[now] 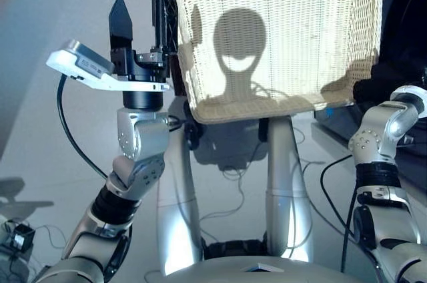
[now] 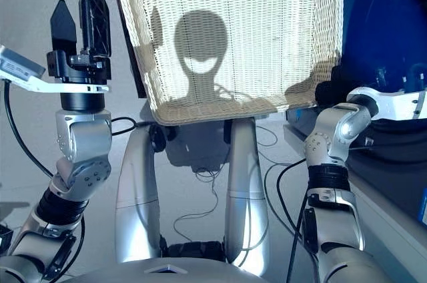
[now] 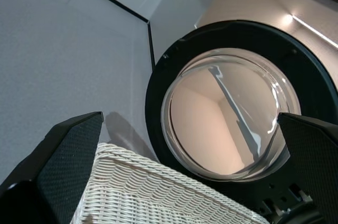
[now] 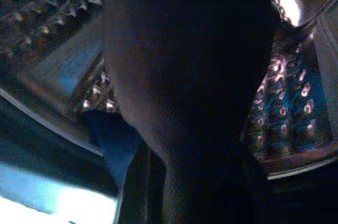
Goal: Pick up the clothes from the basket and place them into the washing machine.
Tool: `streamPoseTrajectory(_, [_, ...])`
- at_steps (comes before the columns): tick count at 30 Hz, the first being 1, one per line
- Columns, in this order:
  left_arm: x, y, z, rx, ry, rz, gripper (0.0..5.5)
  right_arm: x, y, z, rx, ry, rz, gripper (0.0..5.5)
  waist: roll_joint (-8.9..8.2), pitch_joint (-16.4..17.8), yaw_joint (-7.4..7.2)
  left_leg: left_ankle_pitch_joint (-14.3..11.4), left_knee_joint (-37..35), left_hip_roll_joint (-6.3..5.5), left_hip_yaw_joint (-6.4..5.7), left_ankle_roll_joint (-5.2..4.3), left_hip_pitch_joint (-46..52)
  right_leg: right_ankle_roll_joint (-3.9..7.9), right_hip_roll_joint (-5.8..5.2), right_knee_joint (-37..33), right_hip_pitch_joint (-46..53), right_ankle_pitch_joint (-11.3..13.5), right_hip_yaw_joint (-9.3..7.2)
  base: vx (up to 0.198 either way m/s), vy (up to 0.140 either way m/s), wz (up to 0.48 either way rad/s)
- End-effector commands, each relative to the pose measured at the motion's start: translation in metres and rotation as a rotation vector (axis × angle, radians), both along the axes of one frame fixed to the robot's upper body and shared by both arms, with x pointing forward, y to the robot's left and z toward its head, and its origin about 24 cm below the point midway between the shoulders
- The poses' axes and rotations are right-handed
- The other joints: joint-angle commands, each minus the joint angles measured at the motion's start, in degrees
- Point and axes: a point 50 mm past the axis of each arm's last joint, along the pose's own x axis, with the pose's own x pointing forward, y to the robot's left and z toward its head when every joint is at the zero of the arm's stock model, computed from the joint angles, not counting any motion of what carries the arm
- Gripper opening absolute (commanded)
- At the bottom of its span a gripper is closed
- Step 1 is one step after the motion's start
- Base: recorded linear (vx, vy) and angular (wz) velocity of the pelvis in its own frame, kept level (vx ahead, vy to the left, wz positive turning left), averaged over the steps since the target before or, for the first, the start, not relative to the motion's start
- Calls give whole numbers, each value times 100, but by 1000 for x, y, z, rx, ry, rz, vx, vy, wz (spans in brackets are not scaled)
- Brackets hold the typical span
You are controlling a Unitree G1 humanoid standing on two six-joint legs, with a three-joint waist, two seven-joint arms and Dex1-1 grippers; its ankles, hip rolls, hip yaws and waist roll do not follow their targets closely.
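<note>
The cream-white basket (image 1: pixel 267 111) stands straight ahead, and its inside shows only bare weave. To its left my left gripper (image 1: pixel 140 19) is raised, open and holding nothing. It looks at the basket's edge (image 3: pixel 148 187) and the round glass door (image 3: pixel 227 118) of the washing machine (image 2: pixel 383 29), which is swung open. My right arm (image 2: pixel 333 129) reaches right into the machine, its gripper out of the head views. In the right wrist view a black cloth bundle (image 4: pixel 190 76) fills the middle and hides the fingers. The perforated drum (image 4: pixel 285 102) lies behind it, with a navy blue cloth (image 4: pixel 113 142) inside.
Thin cables (image 1: pixel 233 189) trail over the pale floor below the basket. A small black device (image 1: pixel 20 236) sits on the floor at the far left. Plain grey floor (image 3: pixel 63 49) runs along the left side.
</note>
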Motion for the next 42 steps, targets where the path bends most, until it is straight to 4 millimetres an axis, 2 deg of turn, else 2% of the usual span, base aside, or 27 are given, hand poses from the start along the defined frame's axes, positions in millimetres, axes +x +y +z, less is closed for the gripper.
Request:
streamPoseTrajectory(1, [-19,-6,16,18,-139,-59,550,-16,-48,45,-36,-69,-110,0,-28,-94,19,660,-687,-10,108,-366,64,42,-11,-186,-120,202,-128,0,0,0])
streamPoseTrajectory(2, [-19,-8,15,35,-136,-69,550,-17,-64,54,-34,-11,-135,0,-31,-94,74,665,-686,-10,98,-372,61,44,-27,-182,-120,210,-133,0,0,0])
streamPoseTrajectory(4, [-20,-8,15,47,-140,-73,550,-24,-83,66,-34,37,-167,0,-7,-94,107,669,-676,-12,84,-390,32,45,-35,-151,-160,204,-139,0,0,0])
streamPoseTrajectory(7, [-21,-10,15,55,-140,-92,550,-30,-98,77,-42,86,-187,0,37,-94,123,672,-655,-10,92,-401,-12,48,-52,-122,-200,194,-136,0,0,0])
streamPoseTrajectory(10, [-23,-9,13,84,-135,-95,550,-45,-117,86,-36,145,-227,0,51,-94,165,670,-615,-17,94,-411,-66,41,-72,-71,-255,189,-158,0,0,0])
streamPoseTrajectory(21, [-27,-2,16,101,-159,-77,550,-54,-124,110,-62,127,-242,0,66,-94,129,649,-565,2,104,-417,-165,35,-42,-15,-398,174,-157,0,0,0])
streamPoseTrajectory(22, [-27,-2,16,104,-155,-77,550,-54,-125,110,-59,124,-241,58,59,-94,122,650,-571,5,110,-418,-167,34,-33,-24,-401,174,-153,0,0,0])
streamPoseTrajectory(23, [-27,-2,16,105,-154,-79,550,-54,-125,110,-53,126,-242,397,54,-94,123,653,-576,7,108,-417,-167,33,-29,-32,-403,175,-156,0,0,0])
streamPoseTrajectory(24, [-27,-2,16,107,-154,-81,550,-54,-125,108,-49,131,-241,550,55,-94,120,653,-578,9,109,-416,-172,32,-22,-39,-405,177,-155,0,0,0])
streamPoseTrajectory(33, [-28,-1,16,92,-157,-92,550,-45,-120,96,-47,144,-202,550,49,-94,98,654,-589,6,102,-414,-162,31,-3,-70,-395,190,-152,0,0,0])
streamPoseTrajectory(37, [-28,0,19,72,-167,-88,550,-25,-98,82,-113,119,-94,550,26,-94,68,671,-602,13,112,-422,-174,37,2,-112,-394,210,-147,0,0,0])
streamPoseTrajectory(39, [-28,0,18,71,-166,-88,550,-22,-92,75,-127,115,-73,550,4,-94,65,675,-606,10,118,-421,-170,38,-4,-129,-380,214,-150,0,0,0])
streamPoseTrajectory(40, [-27,0,18,66,-164,-88,550,-14,-81,69,-156,109,-34,550,-5,-94,51,683,-614,5,118,-415,-174,35,0,-136,-382,227,-149,70,8,3])
streamPoseTrajectory(41, [-26,1,15,52,-146,-81,550,-6,-62,59,-201,94,28,550,-22,-94,26,545,-574,14,109,-427,-44,45,7,-74,-256,90,-148,74,14,-5])
streamPoseTrajectory(42, [-25,1,14,43,-138,-76,550,-3,-48,52,-208,48,56,550,-48,-94,0,543,-591,14,118,-422,-31,42,16,-86,-237,91,-144,73,12,-20])
